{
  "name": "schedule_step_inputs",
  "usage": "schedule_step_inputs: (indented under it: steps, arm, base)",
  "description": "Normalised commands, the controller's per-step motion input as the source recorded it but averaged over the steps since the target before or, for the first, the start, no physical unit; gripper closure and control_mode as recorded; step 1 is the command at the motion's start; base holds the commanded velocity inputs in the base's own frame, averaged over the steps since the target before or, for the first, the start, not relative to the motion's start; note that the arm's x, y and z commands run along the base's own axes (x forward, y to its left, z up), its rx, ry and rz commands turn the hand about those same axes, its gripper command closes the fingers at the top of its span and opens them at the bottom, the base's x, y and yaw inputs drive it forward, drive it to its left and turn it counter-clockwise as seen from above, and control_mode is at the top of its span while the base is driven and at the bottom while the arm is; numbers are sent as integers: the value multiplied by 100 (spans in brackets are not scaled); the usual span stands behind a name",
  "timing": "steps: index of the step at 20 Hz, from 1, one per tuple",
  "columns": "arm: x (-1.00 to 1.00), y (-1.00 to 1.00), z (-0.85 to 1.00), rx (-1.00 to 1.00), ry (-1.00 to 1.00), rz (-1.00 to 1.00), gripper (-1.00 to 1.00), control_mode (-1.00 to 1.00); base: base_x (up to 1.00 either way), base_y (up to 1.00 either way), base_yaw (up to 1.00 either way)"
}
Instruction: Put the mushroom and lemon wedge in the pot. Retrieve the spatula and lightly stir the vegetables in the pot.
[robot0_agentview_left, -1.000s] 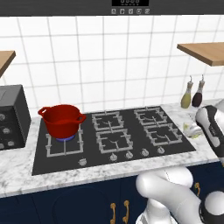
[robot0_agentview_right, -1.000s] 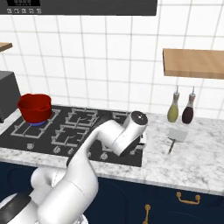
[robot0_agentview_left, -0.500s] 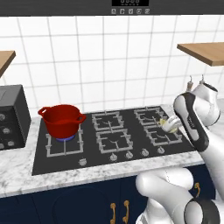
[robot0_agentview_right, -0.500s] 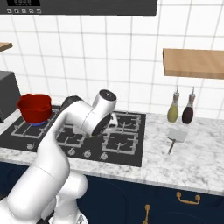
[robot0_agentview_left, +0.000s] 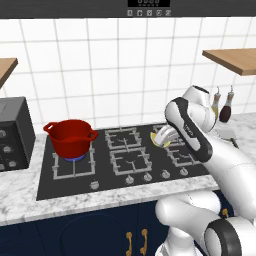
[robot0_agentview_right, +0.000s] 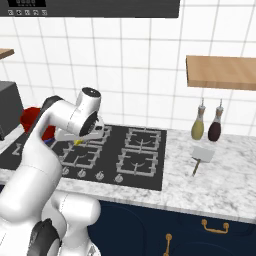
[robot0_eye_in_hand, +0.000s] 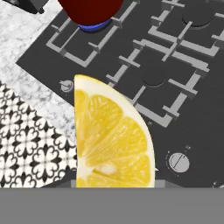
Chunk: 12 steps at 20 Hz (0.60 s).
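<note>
Your gripper (robot0_agentview_left: 162, 136) is clamped on the lemon wedge (robot0_eye_in_hand: 111, 140), which fills the lower middle of the hand view with its cut face toward the camera; in the left base view the wedge shows as a yellow sliver under the hand, carried above the stove (robot0_agentview_left: 125, 165). The step in hand looks like the carry to the pot (robot0_agentview_left: 70, 137), so keep the wedge high enough to clear the grates and the red rim, bring the hand over the middle of the opening rather than the near loop handle, and let go only when the wedge hangs inside the rim's circle. From the gripper the pot lies at about 9 o'clock in the left base view, well apart, on the far-left burner with a blue flame under it; in the hand view its red base sits at 12 o'clock. The spatula (robot0_agentview_right: 201, 156) rests on the marble counter (robot0_agentview_right: 220, 180) right of the stove, near two bottles (robot0_agentview_right: 207, 125), for the stirring afterwards
</note>
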Motion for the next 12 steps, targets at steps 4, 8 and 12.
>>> schedule_step_inputs:
  steps: [4, 8, 12]
  arm:
    - [41, 100, 27, -11, 20, 1, 100, -100]
    - [44, 100, 15, -5, 18, 3, 100, -100]
    - [51, 100, 1, 0, 7, 1, 100, -100]
  base:
    - [0, 0, 0]
    - [0, 0, 0]
    - [0, 0, 0]
